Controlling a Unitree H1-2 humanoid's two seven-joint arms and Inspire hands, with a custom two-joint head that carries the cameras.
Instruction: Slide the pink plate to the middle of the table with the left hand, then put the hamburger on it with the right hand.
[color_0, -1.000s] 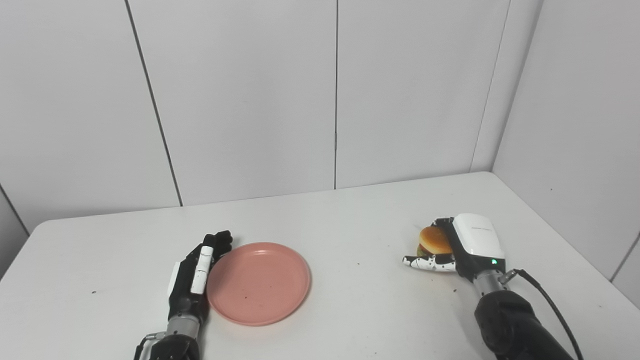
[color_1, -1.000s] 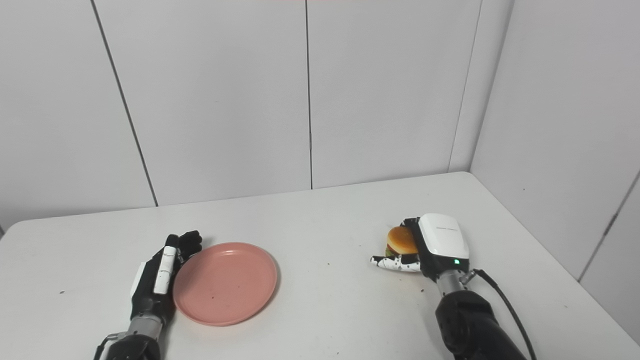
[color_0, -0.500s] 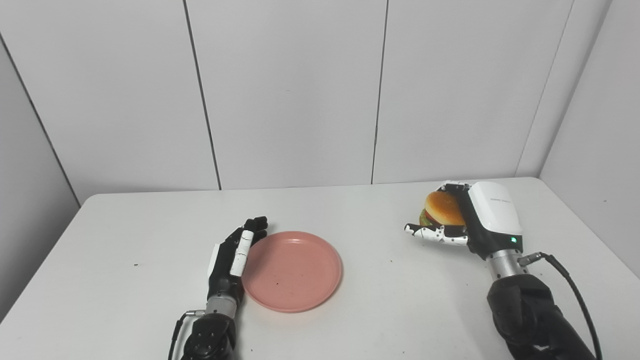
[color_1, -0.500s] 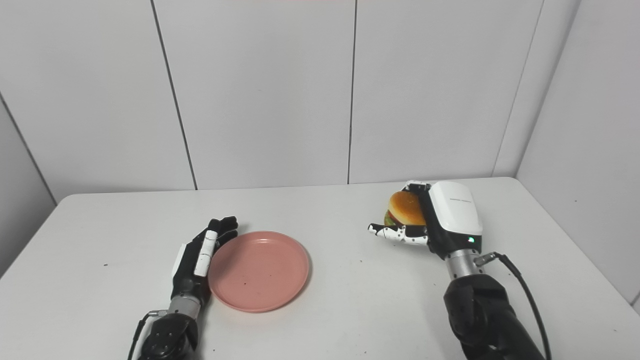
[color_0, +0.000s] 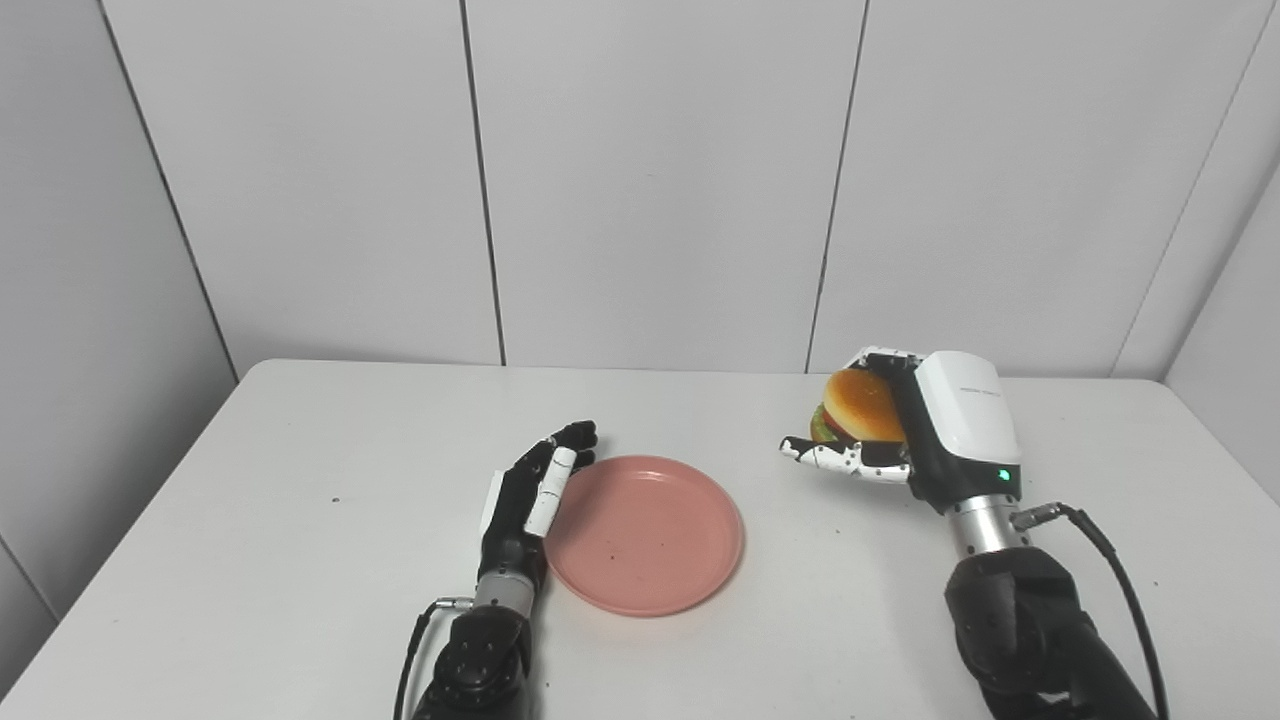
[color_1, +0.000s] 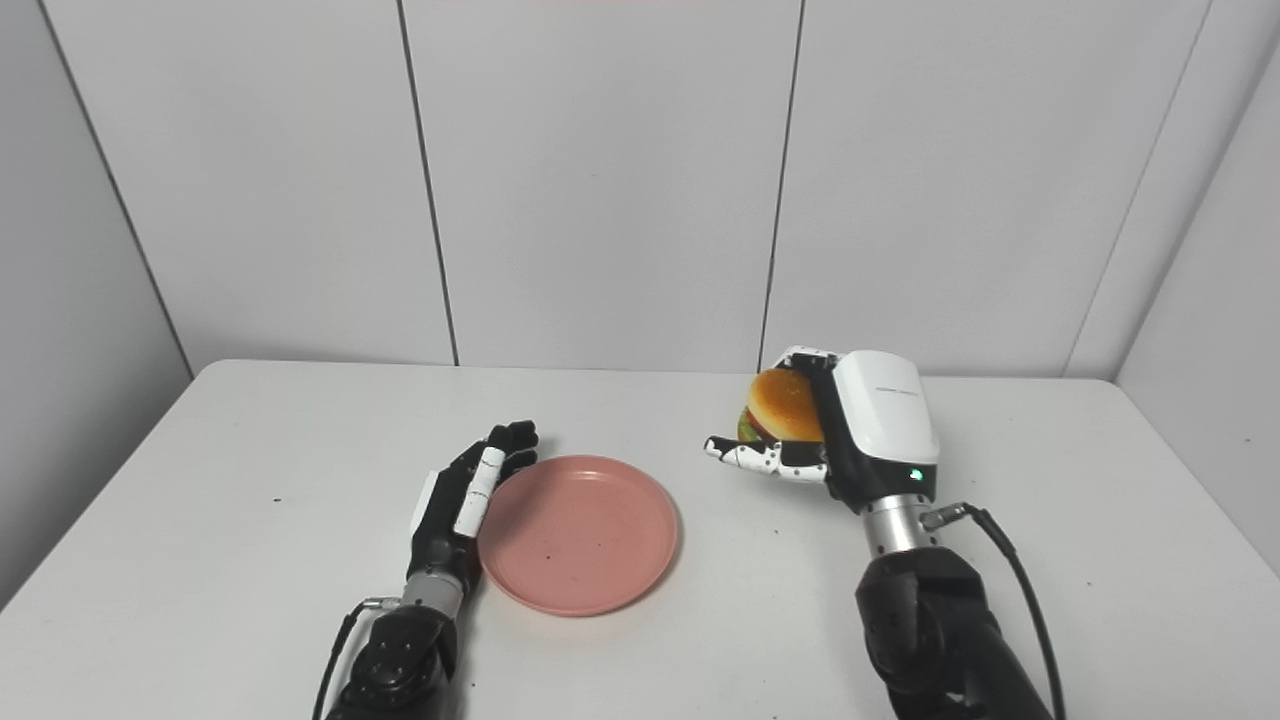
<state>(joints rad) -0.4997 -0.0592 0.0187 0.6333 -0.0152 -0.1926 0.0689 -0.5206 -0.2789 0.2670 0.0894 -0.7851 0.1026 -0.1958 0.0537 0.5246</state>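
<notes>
Step in hand, as I judge it: carrying the hamburger over to the plate. My right hand is clamped on the hamburger, fingers wrapped round the bun, thumb stretched out under it, held up off the table. The plate lies down and to the left of that hand, well apart from it, about mid-table. My left hand rests flat-edged against the plate's left rim, fingers straight and together, holding nothing. Next I need to move left and lower over the plate's middle, then let go. Nothing stands between; only the left hand sits near the rim.
</notes>
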